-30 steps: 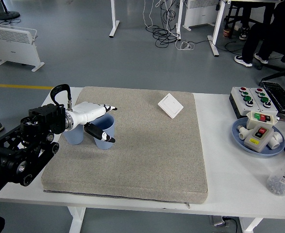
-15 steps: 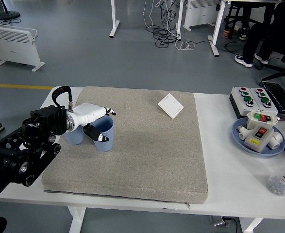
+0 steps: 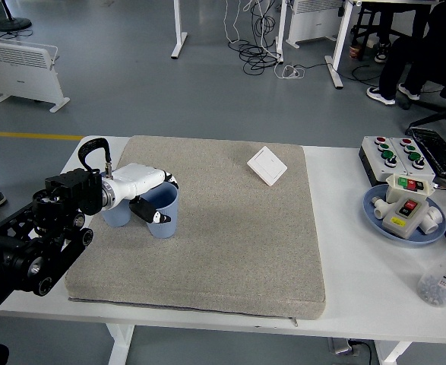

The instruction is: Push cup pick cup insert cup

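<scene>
The blue cup [image 3: 162,215] stands at the left of the frame on the grey mat [image 3: 230,228], grasped at its rim by the left hand [image 3: 148,194], with a second cup [image 3: 116,214] just beside it, so lifting and inserting seem left.

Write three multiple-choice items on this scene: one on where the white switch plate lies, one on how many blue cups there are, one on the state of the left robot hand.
1. Where does the white switch plate lie?
A. on the grey mat's far right part
B. in the blue bowl
C. on the floor

2. How many blue cups stand on the mat?
A. one
B. two
C. four

3. What is the left robot hand doing?
A. resting flat on the mat
B. holding the plate
C. grasping a cup

Answers: 1 A, it lies on the grey mat. 2 B, a second cup stands beside the first. 3 C, its fingers close around the cup's rim.
</scene>
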You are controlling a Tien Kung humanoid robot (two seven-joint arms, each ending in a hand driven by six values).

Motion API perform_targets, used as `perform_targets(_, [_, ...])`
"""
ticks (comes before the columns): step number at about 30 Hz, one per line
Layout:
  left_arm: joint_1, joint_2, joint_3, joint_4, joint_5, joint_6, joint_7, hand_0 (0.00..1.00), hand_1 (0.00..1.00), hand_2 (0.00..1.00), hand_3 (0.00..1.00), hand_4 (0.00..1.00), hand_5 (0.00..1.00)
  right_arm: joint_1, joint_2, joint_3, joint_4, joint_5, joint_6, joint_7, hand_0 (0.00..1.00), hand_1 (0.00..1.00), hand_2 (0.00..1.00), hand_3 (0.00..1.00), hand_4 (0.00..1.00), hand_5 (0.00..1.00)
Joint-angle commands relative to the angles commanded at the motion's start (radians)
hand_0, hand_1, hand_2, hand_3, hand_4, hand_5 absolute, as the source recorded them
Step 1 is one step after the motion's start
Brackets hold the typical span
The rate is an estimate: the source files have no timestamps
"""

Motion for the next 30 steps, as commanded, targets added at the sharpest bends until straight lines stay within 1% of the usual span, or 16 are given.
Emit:
perform_targets(1, [0.002,0.001,0.003,-0.009,0.0,0.001,-0.002,0.401,0.595,0.71,0.525,0.662,0.148,0.0,0.0,0.0,0.0,-0.001,0.0,0.0,0.776,0.688,0.686,0.569,0.135,0.472])
perform_targets(2, [0.003,0.001,0.005,-0.016,0.0,0.002,-0.003,0.45,0.587,0.672,0.5,0.528,0.002,0.0,0.0,0.001,0.0,-0.001,0.0,0.0,0.776,0.688,0.686,0.569,0.134,0.471])
perform_targets(3, [0.004,0.001,0.006,-0.018,0.0,0.002,-0.004,0.45,0.587,0.672,0.5,0.528,0.002,0.0,0.0,0.001,0.0,-0.002,0.0,0.0,0.776,0.688,0.686,0.569,0.134,0.471])
perform_targets(7, [0.01,0.005,0.016,-0.061,0.0,0.006,-0.011,0.45,0.587,0.672,0.5,0.528,0.002,0.0,0.0,0.002,0.0,-0.005,0.0,-0.001,0.776,0.688,0.686,0.569,0.134,0.471])
perform_targets(8, [0.011,0.008,0.019,-0.073,0.0,0.002,-0.009,0.468,0.576,0.666,0.491,0.49,0.002,0.0,0.0,0.002,0.0,-0.006,0.0,-0.001,0.776,0.688,0.686,0.569,0.134,0.47])
perform_targets(13, [0.022,0.023,0.022,-0.154,0.0,-0.031,0.011,0.468,0.576,0.666,0.491,0.49,0.002,0.0,0.0,0.002,0.0,-0.004,0.0,-0.001,0.776,0.688,0.686,0.569,0.134,0.47])
perform_targets(14, [0.023,0.03,0.022,-0.176,0.0,-0.039,0.018,0.476,0.576,0.653,0.487,0.467,0.002,0.0,0.0,0.002,0.0,-0.003,0.0,-0.001,0.776,0.688,0.686,0.568,0.134,0.47])
perform_targets(16, [0.024,0.04,0.02,-0.209,0.0,-0.05,0.026,0.476,0.576,0.653,0.487,0.467,0.002,0.0,-0.001,0.0,0.0,0.0,0.0,0.0,0.776,0.688,0.686,0.568,0.134,0.47])
perform_targets(18, [0.024,0.045,0.02,-0.227,0.0,-0.056,0.03,0.476,0.576,0.653,0.487,0.467,0.002,-0.001,-0.001,-0.002,0.0,0.003,0.0,0.001,0.776,0.688,0.686,0.568,0.134,0.47])
perform_targets(19, [0.023,0.056,0.011,-0.252,0.0,-0.072,0.039,0.476,0.576,0.653,0.487,0.467,0.002,-0.002,-0.002,-0.003,0.0,0.007,0.0,0.002,0.776,0.688,0.686,0.568,0.134,0.47])
perform_targets(20, [0.021,0.064,0.0,-0.274,0.0,-0.086,0.046,0.482,0.577,0.588,0.481,0.459,0.002,-0.002,-0.003,-0.003,0.0,0.008,0.0,0.003,0.776,0.688,0.686,0.569,0.134,0.47])
perform_targets(23, [0.018,0.075,-0.026,-0.303,0.0,-0.111,0.059,0.482,0.577,0.588,0.481,0.459,0.002,-0.002,-0.003,-0.003,0.0,0.008,0.0,0.002,0.776,0.688,0.686,0.569,0.134,0.47])
perform_targets(24, [0.013,0.083,-0.046,-0.312,0.0,-0.123,0.064,0.482,0.577,0.588,0.481,0.459,0.002,-0.002,-0.004,-0.002,0.0,0.008,0.0,0.002,0.776,0.688,0.686,0.569,0.134,0.47])
perform_targets(25, [0.011,0.085,-0.054,-0.315,0.0,-0.127,0.065,0.482,0.577,0.588,0.481,0.459,0.002,-0.002,-0.004,-0.001,0.0,0.007,0.0,0.002,0.776,0.688,0.686,0.569,0.134,0.47])
perform_targets(28, [-0.004,0.107,-0.109,-0.321,0.0,-0.142,0.071,0.483,0.574,0.578,0.48,0.462,0.002,-0.002,-0.004,-0.002,0.0,0.01,0.0,0.002,0.776,0.688,0.686,0.569,0.134,0.469])
perform_targets(30, [-0.013,0.117,-0.133,-0.317,0.0,-0.147,0.073,0.483,0.574,0.578,0.48,0.462,0.002,-0.002,-0.004,-0.002,0.0,0.012,-0.001,0.001,0.776,0.688,0.686,0.569,0.134,0.469])
